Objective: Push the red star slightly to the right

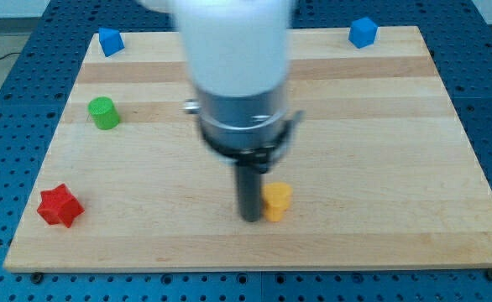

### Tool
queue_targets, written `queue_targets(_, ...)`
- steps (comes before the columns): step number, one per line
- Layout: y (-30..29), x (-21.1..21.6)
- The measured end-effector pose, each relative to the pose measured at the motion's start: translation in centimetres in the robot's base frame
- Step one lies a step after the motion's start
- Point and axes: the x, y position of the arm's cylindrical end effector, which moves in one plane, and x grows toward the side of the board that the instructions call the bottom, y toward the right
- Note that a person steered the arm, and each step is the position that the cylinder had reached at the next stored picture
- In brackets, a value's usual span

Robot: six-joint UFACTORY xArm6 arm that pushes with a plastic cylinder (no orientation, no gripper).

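Observation:
The red star (60, 206) lies near the board's left edge, low in the view. My tip (252, 219) is far to its right, near the bottom middle of the board, touching or almost touching the left side of a yellow block (277, 201). The arm's white and grey body (238, 84) hangs over the board's middle and hides what lies under it.
A green cylinder (104, 112) stands at the left, above the red star. A blue block (110, 40) sits at the top left corner and another blue block (363, 32) at the top right. The wooden board (380, 168) rests on a blue perforated table.

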Motion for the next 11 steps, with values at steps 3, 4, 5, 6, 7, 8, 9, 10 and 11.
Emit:
queue_targets(3,6.1,0.7)
queue_targets(4,-1.7,3.5)
queue_targets(5,-11.3,4.8)
queue_targets(6,-21.3,5.2)
queue_targets(7,-31.3,4.5)
queue_targets(8,-32.2,2.5)
queue_targets(9,-30.1,-0.3)
queue_targets(10,-25.9,-2.4)
queue_targets(11,-21.5,-2.6)
